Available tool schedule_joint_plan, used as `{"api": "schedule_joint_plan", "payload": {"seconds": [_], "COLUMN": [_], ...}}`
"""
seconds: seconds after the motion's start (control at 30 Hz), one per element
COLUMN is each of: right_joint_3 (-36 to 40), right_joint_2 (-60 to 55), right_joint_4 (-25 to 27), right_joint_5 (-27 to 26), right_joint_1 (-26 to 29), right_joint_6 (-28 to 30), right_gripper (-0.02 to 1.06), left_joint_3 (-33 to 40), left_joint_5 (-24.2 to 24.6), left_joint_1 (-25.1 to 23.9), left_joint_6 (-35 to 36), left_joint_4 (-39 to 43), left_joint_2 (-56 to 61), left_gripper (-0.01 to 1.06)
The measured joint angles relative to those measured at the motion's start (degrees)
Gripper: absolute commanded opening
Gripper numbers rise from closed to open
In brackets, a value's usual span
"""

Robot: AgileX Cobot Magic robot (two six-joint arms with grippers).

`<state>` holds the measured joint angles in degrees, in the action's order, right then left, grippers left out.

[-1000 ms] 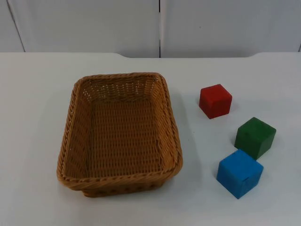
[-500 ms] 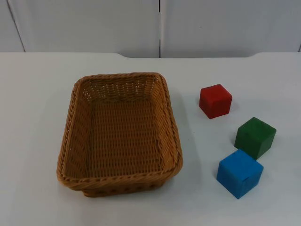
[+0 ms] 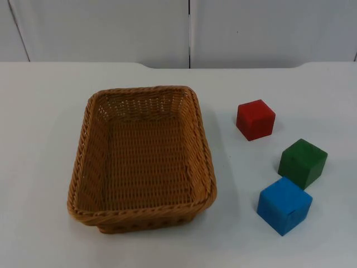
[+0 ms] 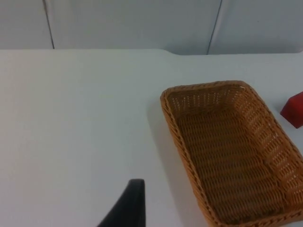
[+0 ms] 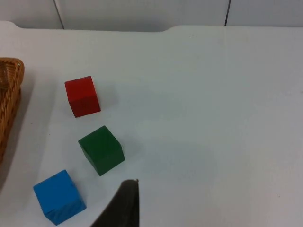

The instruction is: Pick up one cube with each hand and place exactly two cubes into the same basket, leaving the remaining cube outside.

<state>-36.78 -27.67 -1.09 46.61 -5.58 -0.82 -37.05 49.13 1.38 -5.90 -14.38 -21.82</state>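
Basket [image 3: 142,158] of woven brown wicker sits left of centre on the white table [image 3: 44,111] in the top view, standing flat with nothing inside it. Three cubes lie on the table to its right, all outside it. Red cube [image 3: 255,119] lies at about 2 o'clock from the basket's middle, well apart from the rim. Green cube [image 3: 302,163] lies at roughly 4 o'clock from the red one, apart from it. Blue cube [image 3: 284,205] sits at about 7 o'clock from the green one, their near corners just beside each other; whether they touch I cannot tell. Grey partition wall [image 3: 111,28] closes off the far edge of the table.

Left wrist view: the left gripper [image 4: 124,208] hangs above bare table beside the basket [image 4: 227,151], touching nothing. One black fingertip is visible, so whether its fingers are spread or closed I cannot tell. A sliver of the red cube [image 4: 294,109] appears beyond the basket's far side.

Right wrist view: the right gripper [image 5: 120,205] hangs over the table near the cubes and grasps nothing visible; its finger state likewise I cannot tell. Green cube [image 5: 101,150] lies nearest the fingertip, blue cube [image 5: 59,196] beside it, red cube [image 5: 82,96] farther off, with the basket's rim [image 5: 9,94] beyond.
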Motion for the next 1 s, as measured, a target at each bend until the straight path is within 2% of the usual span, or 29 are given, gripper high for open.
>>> {"api": "schedule_joint_plan", "payload": {"seconds": [0.23,0.5,1.0], "right_joint_3": [-0.27,-5.87,-12.64], "right_joint_2": [-5.13,-12.88,-25.3], "right_joint_4": [0.1,1.09,1.52], "right_joint_5": [-0.01,0.0,0.34], "right_joint_1": [0.0,0.0,0.0], "right_joint_6": [0.82,1.63,2.94], "right_gripper": [1.05,1.05,1.05], "left_joint_3": [-0.85,-4.27,-9.6], "left_joint_5": [-1.02,-1.51,-1.62], "left_joint_1": [0.0,0.0,0.0], "left_joint_6": [-1.69,-6.34,-9.71], "left_joint_4": [-2.31,-5.58,-6.49], "left_joint_2": [-5.5,-12.82,-22.24], "left_gripper": [1.05,1.05,1.05]}}
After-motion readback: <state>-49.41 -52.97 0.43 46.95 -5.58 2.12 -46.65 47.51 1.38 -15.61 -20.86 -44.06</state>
